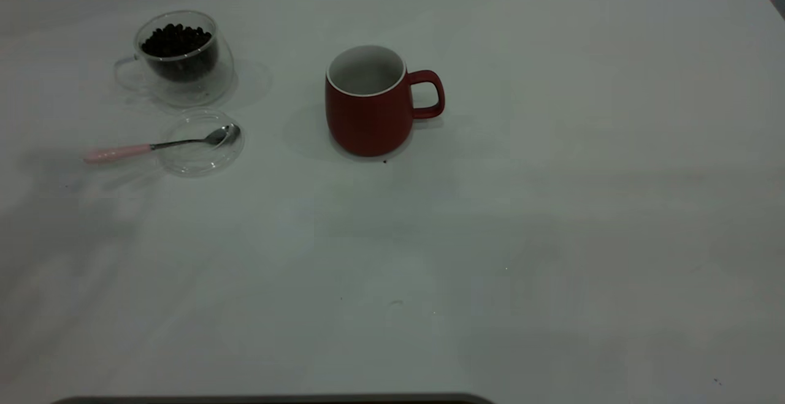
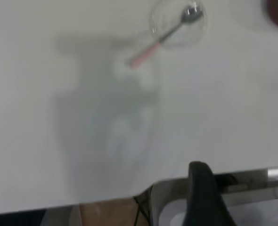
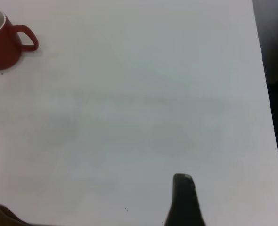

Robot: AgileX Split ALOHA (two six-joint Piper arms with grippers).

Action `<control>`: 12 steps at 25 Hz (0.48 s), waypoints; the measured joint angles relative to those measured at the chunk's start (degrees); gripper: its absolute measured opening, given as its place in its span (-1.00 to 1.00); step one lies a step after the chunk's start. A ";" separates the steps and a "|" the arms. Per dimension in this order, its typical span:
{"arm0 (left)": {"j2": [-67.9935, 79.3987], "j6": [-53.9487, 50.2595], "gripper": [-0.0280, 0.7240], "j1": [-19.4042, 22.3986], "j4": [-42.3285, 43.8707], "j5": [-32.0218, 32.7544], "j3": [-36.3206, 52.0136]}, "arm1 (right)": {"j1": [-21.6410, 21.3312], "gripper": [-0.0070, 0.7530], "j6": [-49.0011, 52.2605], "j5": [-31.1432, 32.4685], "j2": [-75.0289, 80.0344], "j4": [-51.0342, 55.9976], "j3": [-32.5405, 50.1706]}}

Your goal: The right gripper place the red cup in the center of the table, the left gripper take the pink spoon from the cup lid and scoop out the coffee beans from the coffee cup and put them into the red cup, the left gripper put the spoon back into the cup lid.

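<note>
1. Left gripper (image 2: 206, 197) reaches me only through its own wrist camera, as one black finger at the frame edge; I cannot tell whether it is parted or closed. It holds nothing that I can see and hangs well apart from the pink spoon (image 2: 163, 34).
2. My right gripper (image 3: 183, 202) is likewise one dark finger in the right wrist view, over bare table (image 3: 143, 117), far from the red cup (image 3: 0, 44); I cannot tell its state either.
3. Neither arm appears in the exterior view.
4. Only the exterior view gives me the coffee cup (image 1: 178, 57), upright near the table's far left, with coffee beans (image 1: 176, 41) heaped inside.
5. Just in front of it lies the cup lid (image 1: 202, 141); the spoon's bowl rests in the lid and its pink handle sticks out over the rim toward the left.
6. Near the middle, the red cup stands upright with its handle pointing right, its white interior looking empty.
7. From the left wrist, the lid is a faint ring and the red cup is cut off at the corner.
</note>
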 joint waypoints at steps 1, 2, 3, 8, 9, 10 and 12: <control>-3.13 0.00 0.36 0.00 0.00 0.00 2.10 | 0.00 0.57 0.00 0.00 0.00 0.00 0.00; -6.04 -0.08 0.36 0.00 0.08 0.00 3.85 | 0.00 0.57 0.00 0.00 0.00 0.00 0.00; -8.72 -0.13 0.36 0.00 0.08 0.00 5.02 | 0.00 0.57 0.00 0.00 0.00 0.00 0.00; -18.99 -0.13 0.36 0.00 0.08 0.00 11.90 | 0.00 0.57 0.00 0.00 0.00 0.00 0.00; -20.72 -0.13 0.36 0.00 0.08 0.00 13.69 | 0.00 0.57 0.00 0.00 0.00 0.00 0.00; -22.30 -0.13 0.36 0.00 0.08 0.00 15.21 | 0.00 0.57 0.00 0.00 0.00 0.00 0.00; -25.26 -0.13 0.36 0.00 0.49 0.00 19.05 | 0.00 0.57 0.00 0.00 0.00 0.00 0.00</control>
